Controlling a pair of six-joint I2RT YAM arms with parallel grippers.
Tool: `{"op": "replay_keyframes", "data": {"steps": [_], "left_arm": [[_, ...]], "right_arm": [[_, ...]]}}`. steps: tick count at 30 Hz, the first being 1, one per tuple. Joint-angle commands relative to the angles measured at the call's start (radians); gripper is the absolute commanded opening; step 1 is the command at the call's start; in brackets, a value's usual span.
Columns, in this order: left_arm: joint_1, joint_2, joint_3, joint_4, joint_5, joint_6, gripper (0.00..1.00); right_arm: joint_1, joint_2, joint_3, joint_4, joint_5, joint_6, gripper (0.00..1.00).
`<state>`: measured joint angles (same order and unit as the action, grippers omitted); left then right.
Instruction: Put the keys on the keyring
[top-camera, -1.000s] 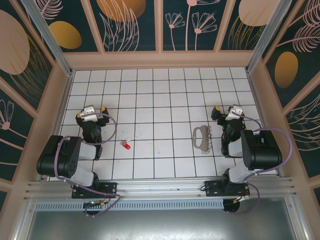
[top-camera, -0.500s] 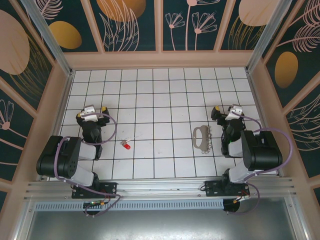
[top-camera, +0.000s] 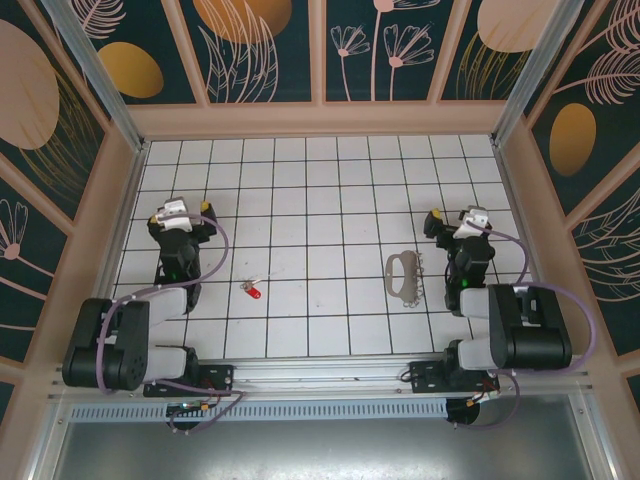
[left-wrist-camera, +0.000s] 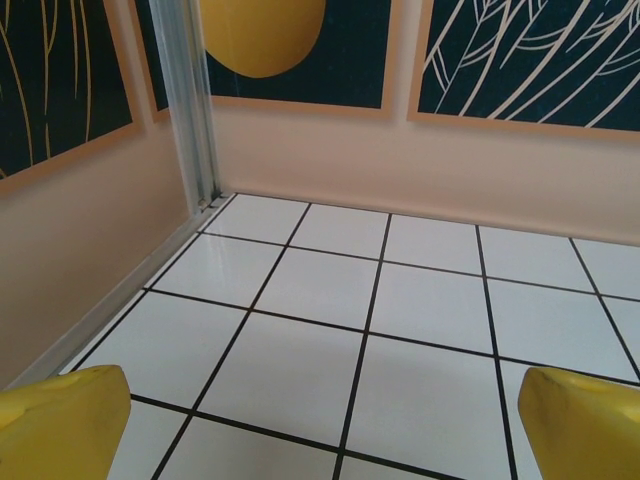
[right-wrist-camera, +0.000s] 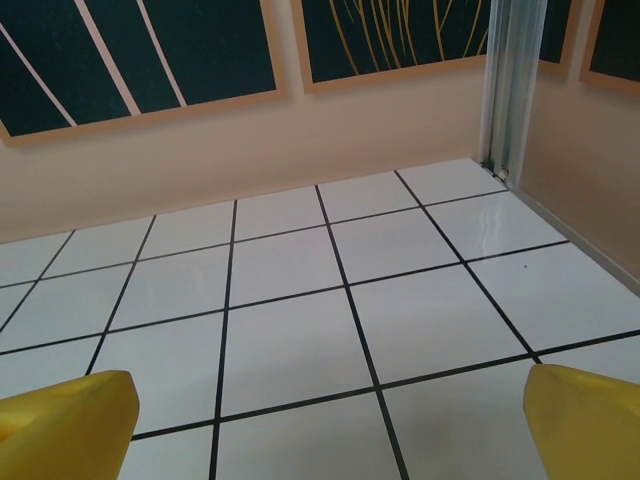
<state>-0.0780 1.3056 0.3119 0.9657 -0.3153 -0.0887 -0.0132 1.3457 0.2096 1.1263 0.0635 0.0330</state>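
From the top external camera, we see the white tiled table (top-camera: 320, 190) boxed in by beige walls (top-camera: 320, 120) at the back and on both sides. The key (top-camera: 252, 291), red head and thin silver shank, lies flat on the tiles left of centre in the near half. The left gripper (top-camera: 180, 216) stands close to the left side, farther back than the key and to its left, clearly apart from it. Its fingers are spread and released.

The keyring (top-camera: 403, 277) lies right of centre, with its silver cluster on the edge facing the right arm. The right gripper (top-camera: 458, 218) sits just behind it and to its right, near but not touching, and its fingers are also spread. Key and keyring are well apart, with open tiles between them. The far half of the table is bare floor to move over.

In the left wrist view, we see the left gripper's yellow fingertips (left-wrist-camera: 60, 420) in the two lower corners, wide apart, with bare tile between them. Ahead, the tiles run to the back wall. A side wall closes in on the left, and an aluminium post (left-wrist-camera: 190, 100) stands in that corner.

In the right wrist view, the right gripper's yellow fingertips (right-wrist-camera: 65, 425) likewise sit in the lower corners, released and wide apart over bare tile. Open tiles stretch to the back wall, and a metal upright (right-wrist-camera: 510, 80) marks the corner at the right edge.
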Motion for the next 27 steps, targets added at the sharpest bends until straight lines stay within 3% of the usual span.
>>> {"op": "replay_keyframes", "data": {"steps": [1, 9, 13, 18, 24, 27], "left_arm": [[0.007, -0.063, 0.058, -0.142, 0.04, -0.04, 0.99], [0.007, -0.214, 0.177, -0.412, 0.301, -0.211, 0.99], [0.007, -0.274, 0.219, -0.509, 0.474, -0.374, 0.99], [0.003, -0.305, 0.286, -0.696, 0.658, -0.448, 0.99], [-0.079, -0.397, 0.285, -0.765, 0.692, -0.454, 0.99], [-0.102, -0.363, 0.298, -0.789, 0.74, -0.482, 0.99]], "right_arm": [[0.01, -0.086, 0.059, -0.153, 0.015, 0.033, 0.99], [0.074, -0.291, 0.157, -0.494, -0.033, 0.121, 0.99], [0.106, -0.304, 0.279, -0.785, -0.086, 0.176, 0.99], [0.178, -0.321, 0.312, -0.936, -0.118, 0.211, 0.99], [0.251, -0.326, 0.315, -1.091, -0.121, 0.267, 0.99], [0.281, -0.322, 0.316, -1.168, -0.116, 0.292, 0.99]]}}
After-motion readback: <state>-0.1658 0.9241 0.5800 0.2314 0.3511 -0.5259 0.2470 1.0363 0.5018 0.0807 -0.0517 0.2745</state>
